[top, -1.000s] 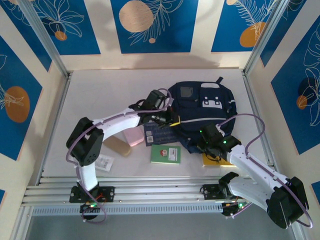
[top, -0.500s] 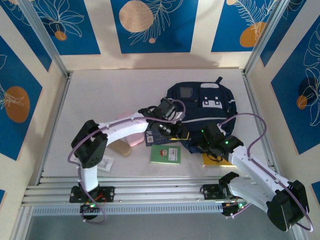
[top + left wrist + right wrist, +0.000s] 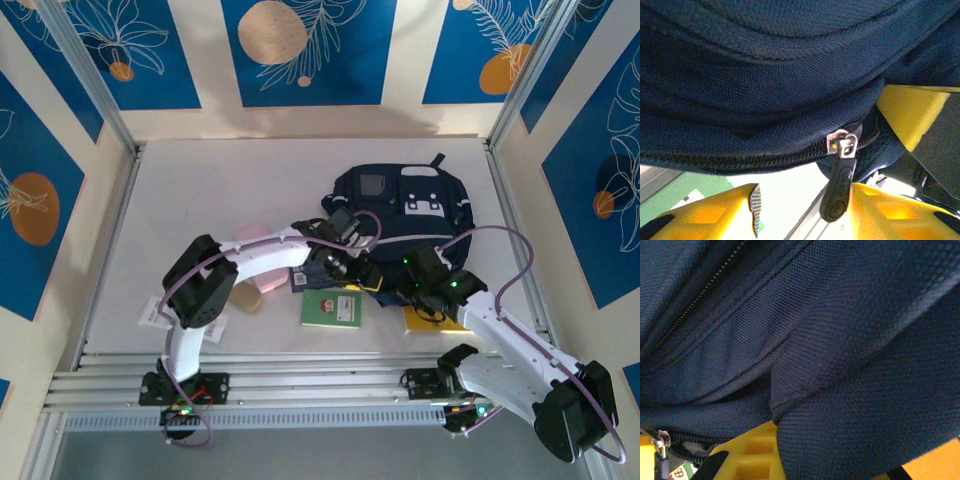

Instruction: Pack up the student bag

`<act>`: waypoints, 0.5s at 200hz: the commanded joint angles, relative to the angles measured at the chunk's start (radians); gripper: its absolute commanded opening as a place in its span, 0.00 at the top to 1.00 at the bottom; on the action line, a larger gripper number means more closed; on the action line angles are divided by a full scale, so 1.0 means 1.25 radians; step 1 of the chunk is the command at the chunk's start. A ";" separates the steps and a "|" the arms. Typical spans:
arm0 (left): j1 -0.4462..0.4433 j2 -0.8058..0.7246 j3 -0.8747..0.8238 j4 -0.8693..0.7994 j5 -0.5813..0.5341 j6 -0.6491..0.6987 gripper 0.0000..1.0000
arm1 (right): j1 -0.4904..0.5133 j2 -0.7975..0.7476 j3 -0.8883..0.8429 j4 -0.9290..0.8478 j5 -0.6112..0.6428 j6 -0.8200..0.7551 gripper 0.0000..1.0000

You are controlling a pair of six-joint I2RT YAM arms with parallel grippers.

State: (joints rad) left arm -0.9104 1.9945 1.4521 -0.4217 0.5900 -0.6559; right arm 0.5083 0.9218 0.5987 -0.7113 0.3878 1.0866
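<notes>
The student bag (image 3: 405, 210), navy with a grey-white front patch, lies flat at the table's middle right. My left gripper (image 3: 362, 274) is at the bag's near edge, open. In the left wrist view its yellow fingers (image 3: 715, 215) stand apart below the closed zipper. The silver zipper slider (image 3: 842, 142) hangs a black pull tab (image 3: 837, 192), which rests against the right-hand finger, ungripped. My right gripper (image 3: 414, 284) sits at the same near edge, shut on a fold of the bag's fabric (image 3: 840, 405). That fold covers its jaws above a yellow finger (image 3: 747, 457).
A green booklet (image 3: 332, 309) lies in front of the bag. A dark notebook (image 3: 303, 277), a pink item (image 3: 266, 277) and a tan item (image 3: 243, 297) lie under my left arm. A yellow book (image 3: 428, 322) lies under the right arm. A white card (image 3: 212, 324) is near the left base.
My left arm has moved toward the table's near side to the zipper at the bag's near edge, and its gripper has gone from shut to open. The right arm has kept still.
</notes>
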 commanded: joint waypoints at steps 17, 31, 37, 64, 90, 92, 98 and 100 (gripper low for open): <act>-0.010 0.028 0.037 0.037 0.045 -0.019 0.54 | -0.002 0.003 0.018 -0.004 -0.009 -0.030 1.00; -0.010 0.034 0.042 0.037 0.048 -0.021 0.58 | -0.002 0.003 0.013 0.004 -0.016 -0.027 1.00; -0.009 0.036 0.044 0.039 0.049 -0.020 0.60 | -0.002 0.004 0.010 0.010 -0.021 -0.029 1.00; -0.010 0.040 0.064 0.030 0.054 -0.013 0.84 | -0.003 0.006 0.007 0.007 -0.019 -0.026 1.00; -0.003 0.015 0.074 -0.019 0.025 0.025 1.00 | -0.014 -0.012 0.023 -0.048 0.016 -0.013 1.00; -0.002 0.012 0.075 -0.025 0.021 0.030 1.00 | -0.016 -0.015 0.024 -0.054 0.020 -0.010 1.00; 0.001 0.004 0.076 -0.044 0.005 0.044 1.00 | -0.021 -0.024 0.026 -0.068 0.031 -0.004 1.00; 0.002 0.001 0.075 -0.049 0.001 0.048 1.00 | -0.024 -0.028 0.027 -0.073 0.035 -0.002 1.00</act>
State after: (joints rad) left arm -0.9131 2.0304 1.5089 -0.4061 0.6308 -0.6590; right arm 0.4961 0.9237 0.5999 -0.7113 0.3740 1.0878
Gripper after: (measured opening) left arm 0.037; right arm 0.103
